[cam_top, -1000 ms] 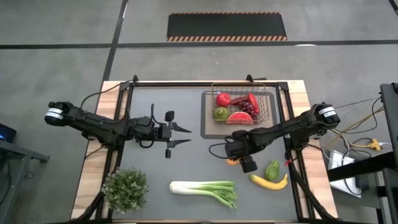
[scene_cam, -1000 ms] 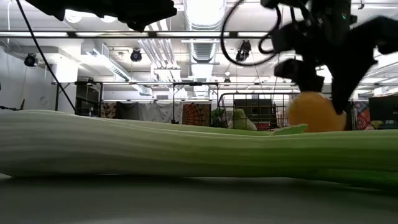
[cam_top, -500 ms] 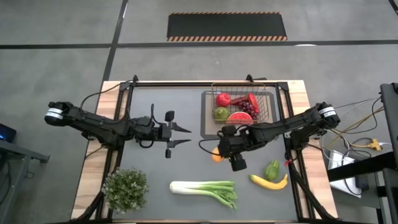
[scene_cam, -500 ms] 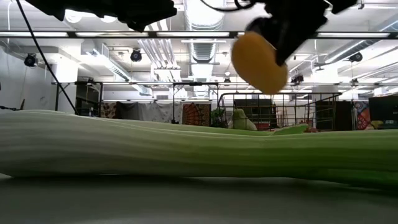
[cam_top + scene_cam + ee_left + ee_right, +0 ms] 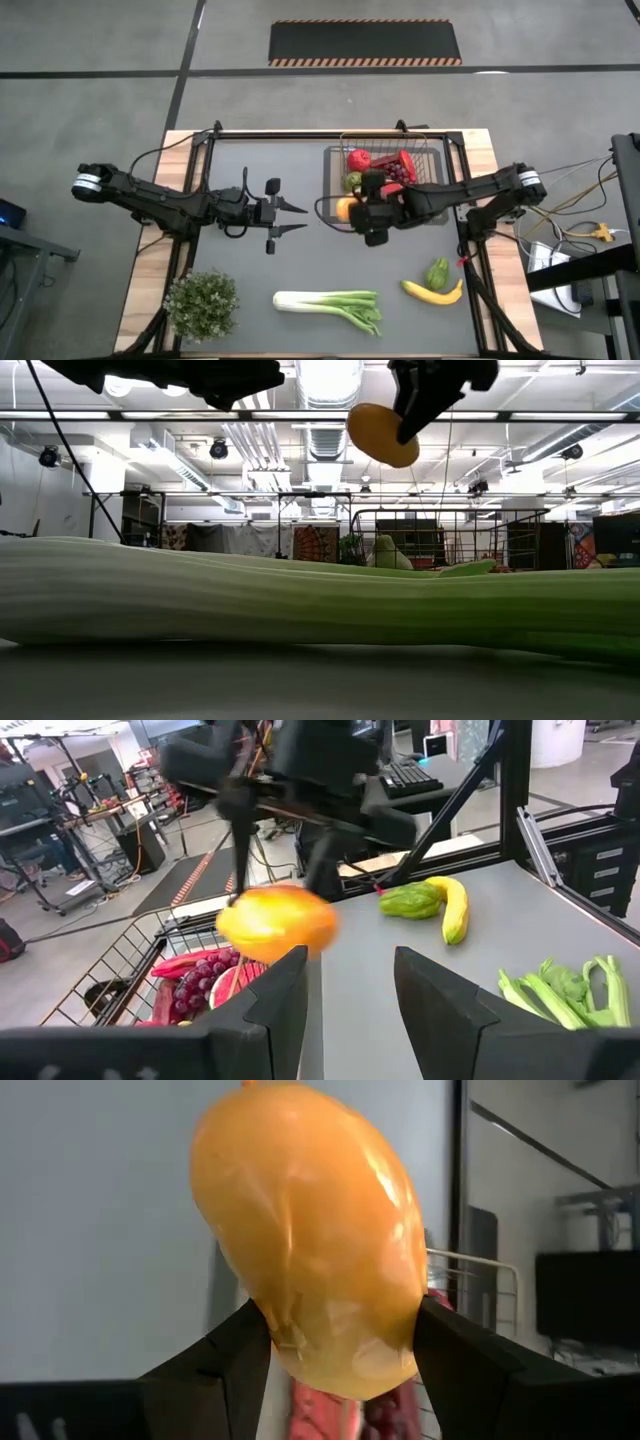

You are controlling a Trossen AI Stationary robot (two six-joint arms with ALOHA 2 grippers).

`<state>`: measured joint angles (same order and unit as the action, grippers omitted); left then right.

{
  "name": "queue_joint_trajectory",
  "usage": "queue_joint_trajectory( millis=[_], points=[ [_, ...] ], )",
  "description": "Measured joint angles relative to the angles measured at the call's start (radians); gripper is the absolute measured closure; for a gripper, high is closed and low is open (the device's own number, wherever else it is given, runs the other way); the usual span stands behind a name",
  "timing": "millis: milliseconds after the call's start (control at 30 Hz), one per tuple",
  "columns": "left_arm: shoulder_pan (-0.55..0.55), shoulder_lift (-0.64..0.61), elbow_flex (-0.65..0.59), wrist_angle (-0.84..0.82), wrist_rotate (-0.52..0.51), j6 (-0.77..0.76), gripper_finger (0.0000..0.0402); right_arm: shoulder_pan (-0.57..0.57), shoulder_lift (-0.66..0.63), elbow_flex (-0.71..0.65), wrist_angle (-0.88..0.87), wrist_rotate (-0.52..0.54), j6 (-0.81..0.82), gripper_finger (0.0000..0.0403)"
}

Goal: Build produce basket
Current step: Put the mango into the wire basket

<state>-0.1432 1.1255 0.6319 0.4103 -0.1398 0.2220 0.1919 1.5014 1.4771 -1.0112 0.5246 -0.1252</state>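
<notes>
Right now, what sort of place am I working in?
Probably a robotics lab or workshop hall: exposed ceiling ducts and strip lights overhead, a bare concrete floor with a hazard-striped mat, and cluttered desks beyond the table.

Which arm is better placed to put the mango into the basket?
Right: its end effector already holds the mango beside the basket. The left end effector waits open, farther away.

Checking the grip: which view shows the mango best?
The right wrist view: the mango fills it, clamped in the right tool. The high view shows a sliver, the low view its underside, the left wrist view a blur.
</notes>
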Motion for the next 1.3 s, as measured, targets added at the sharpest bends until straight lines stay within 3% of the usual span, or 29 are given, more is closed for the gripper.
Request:
queue_joint_trajectory(
  millis=[167,400,667,833,1300],
  points=[
    [0.0,0.0,0.008,0.0,-0.018,0.05,0.0269,-0.088,-0.023,0.002,-0.006,0.0,-0.043,0.0201],
    [0.0,-0.002,0.025,0.002,-0.13,0.17,0.0269,-0.301,-0.05,0.001,-0.058,-0.015,-0.026,0.02],
    [0.0,-0.002,0.027,0.001,-0.219,0.26,0.0269,-0.595,-0.018,-0.006,-0.127,-0.302,-0.018,0.0205],
    [0.0,-0.001,0.016,0.0,-0.223,0.259,0.0269,-0.724,0.031,-0.007,-0.136,-0.347,-0.033,0.0206],
    [0.0,-0.001,0.013,0.0,-0.236,0.258,0.0269,-0.831,0.232,-0.009,-0.143,-0.314,-0.084,0.0206]
  ],
)
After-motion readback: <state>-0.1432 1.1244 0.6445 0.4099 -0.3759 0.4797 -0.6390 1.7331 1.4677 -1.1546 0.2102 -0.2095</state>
